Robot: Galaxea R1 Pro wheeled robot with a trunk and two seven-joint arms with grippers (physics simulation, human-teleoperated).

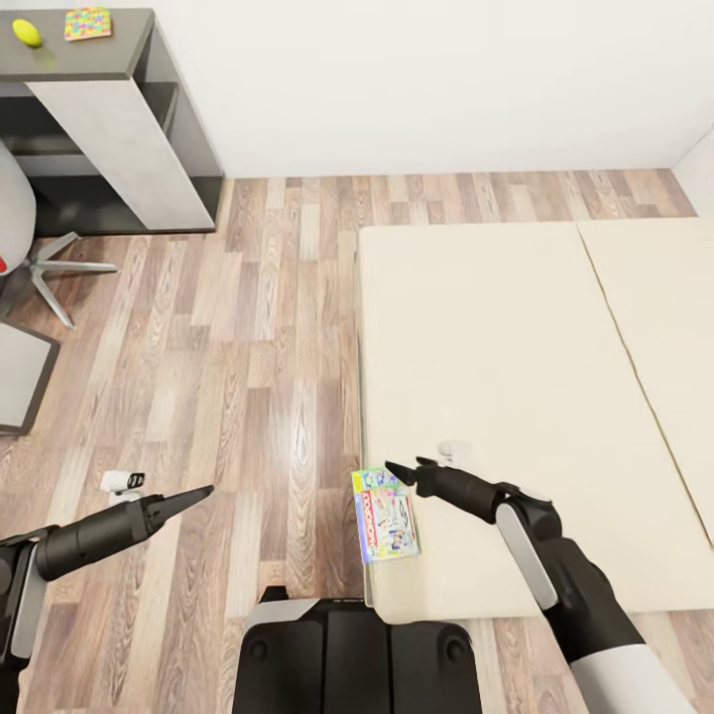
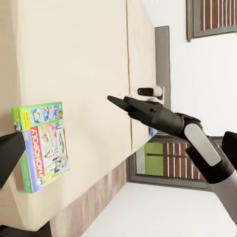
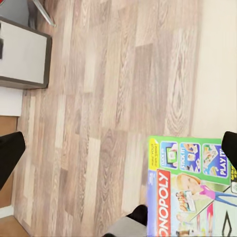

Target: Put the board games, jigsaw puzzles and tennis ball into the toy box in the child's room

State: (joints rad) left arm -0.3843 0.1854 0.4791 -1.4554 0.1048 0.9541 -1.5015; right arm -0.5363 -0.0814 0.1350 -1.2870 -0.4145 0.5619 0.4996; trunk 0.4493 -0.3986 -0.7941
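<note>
A green-edged board game [image 1: 385, 514] with a red banner lies flat on the near left corner of the bed [image 1: 496, 347]. It also shows as the board game [image 2: 42, 145] in the left wrist view and as the board game [image 3: 192, 187] in the right wrist view. My right gripper [image 1: 402, 466] hovers open just over the game's far end, fingers pointing left, holding nothing. Over the floor to the left of the bed, my left gripper [image 1: 198, 493] is open and empty. Far off on the dark-grey table section [image 1: 119, 59] sit the tennis ball [image 1: 27, 33] and a jigsaw puzzle [image 1: 87, 23].
Wood-plank floor [image 1: 248, 327] runs between the bed and the table. An office chair [image 1: 40, 263] stands at the left, with a grey-topped object [image 1: 20, 372] near it. A white wall [image 1: 426, 79] closes the far side. My base [image 1: 357, 654] sits at the bed's corner.
</note>
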